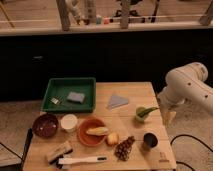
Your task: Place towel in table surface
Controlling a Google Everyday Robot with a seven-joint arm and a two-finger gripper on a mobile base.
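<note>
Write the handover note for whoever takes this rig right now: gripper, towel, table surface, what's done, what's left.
Gripper: hangs just past the table's right edge, beside the green cup, well apart from the towel.
Towel: lies flat on the table surface, just right of the green tray and outside it.
Done: nothing yet on the towel, as far as can be seen.
Left: to bring the arm to the towel and work on it.
</note>
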